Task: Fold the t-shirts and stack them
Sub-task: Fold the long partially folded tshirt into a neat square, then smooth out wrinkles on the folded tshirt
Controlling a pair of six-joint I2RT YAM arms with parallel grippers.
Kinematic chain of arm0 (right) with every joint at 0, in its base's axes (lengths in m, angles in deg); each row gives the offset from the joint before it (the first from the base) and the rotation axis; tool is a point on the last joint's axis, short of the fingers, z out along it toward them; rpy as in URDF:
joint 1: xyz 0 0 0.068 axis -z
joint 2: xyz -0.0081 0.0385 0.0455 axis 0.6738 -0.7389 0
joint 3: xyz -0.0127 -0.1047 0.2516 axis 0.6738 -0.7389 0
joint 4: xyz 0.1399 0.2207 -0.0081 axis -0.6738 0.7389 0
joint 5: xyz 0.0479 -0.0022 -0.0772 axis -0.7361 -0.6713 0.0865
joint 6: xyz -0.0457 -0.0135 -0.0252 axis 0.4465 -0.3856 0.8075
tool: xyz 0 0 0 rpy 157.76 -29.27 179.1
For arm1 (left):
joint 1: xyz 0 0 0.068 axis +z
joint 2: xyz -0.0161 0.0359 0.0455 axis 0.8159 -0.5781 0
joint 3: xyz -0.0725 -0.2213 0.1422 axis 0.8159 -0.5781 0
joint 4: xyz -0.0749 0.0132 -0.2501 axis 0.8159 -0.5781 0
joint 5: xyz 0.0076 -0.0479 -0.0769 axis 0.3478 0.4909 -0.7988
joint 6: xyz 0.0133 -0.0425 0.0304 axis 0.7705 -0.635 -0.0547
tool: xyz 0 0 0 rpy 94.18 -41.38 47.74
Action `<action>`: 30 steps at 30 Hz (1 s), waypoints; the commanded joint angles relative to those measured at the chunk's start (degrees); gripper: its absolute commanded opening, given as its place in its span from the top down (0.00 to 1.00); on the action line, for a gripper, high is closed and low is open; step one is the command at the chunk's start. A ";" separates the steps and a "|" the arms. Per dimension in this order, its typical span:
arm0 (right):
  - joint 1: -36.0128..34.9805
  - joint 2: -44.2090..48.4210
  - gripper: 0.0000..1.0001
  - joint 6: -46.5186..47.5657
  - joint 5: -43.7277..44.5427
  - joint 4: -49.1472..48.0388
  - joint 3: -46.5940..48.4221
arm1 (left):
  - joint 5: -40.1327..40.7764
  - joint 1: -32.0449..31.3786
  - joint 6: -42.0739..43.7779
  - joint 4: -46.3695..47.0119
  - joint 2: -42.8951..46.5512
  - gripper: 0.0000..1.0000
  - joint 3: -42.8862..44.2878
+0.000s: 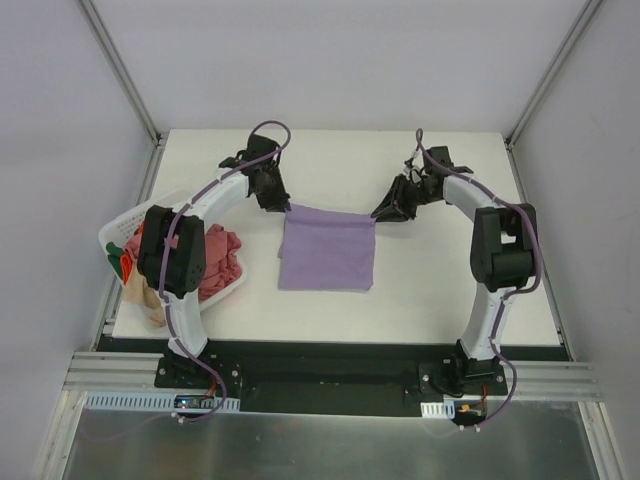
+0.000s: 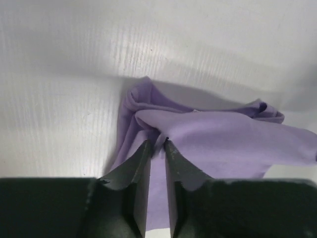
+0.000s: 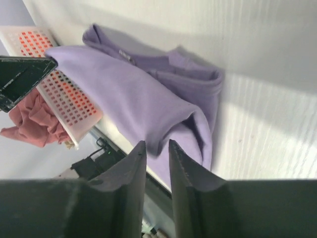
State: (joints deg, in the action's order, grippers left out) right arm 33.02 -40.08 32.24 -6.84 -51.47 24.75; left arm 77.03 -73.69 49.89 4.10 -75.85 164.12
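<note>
**Both claws pinching far corners of lavender tee**

Nearest the cam in the top view: both arm bases bolted at the near edge of the table, L arm on the left, R arm on the right.

Next, near-left: white laundry basket sits at the table's left edge, partly hidden behind the L arm. Inside it a crumpled salmon-pink t-shirt. An orange-red t-shirt shows at the basket's left side, and a beige t-shirt spills over its near rim. Right wrist cam also catches the basket's perforated wall w/ pink cloth hanging beside it.

Mid-table, between the 2 arms: lavender t-shirt, folded to a rough rectangle, far edge lifted off the table, well apart from the basket. Its far edge runs straight between the two claws.

Far side of the tee:
- Left claw at the far-left corner. Wrist view: fingers pressed nearly together, a bunched fold of the lavender cloth nipped at the tips.
- Right claw at the far-right corner. Wrist view: fingers close together w/ a fold of lavender cloth caught between them.
</note>
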 commanded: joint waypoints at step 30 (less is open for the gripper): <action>-4.02 -10.92 0.04 -2.29 8.07 -17.09 5.38 | -6.41 -2.26 -0.33 3.23 -12.49 0.01 6.31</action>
State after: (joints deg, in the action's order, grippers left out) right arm 27.97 -46.66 31.04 -1.73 -66.61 26.45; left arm 67.28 -76.33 51.33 7.22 -86.02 168.25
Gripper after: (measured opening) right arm 0.963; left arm 0.990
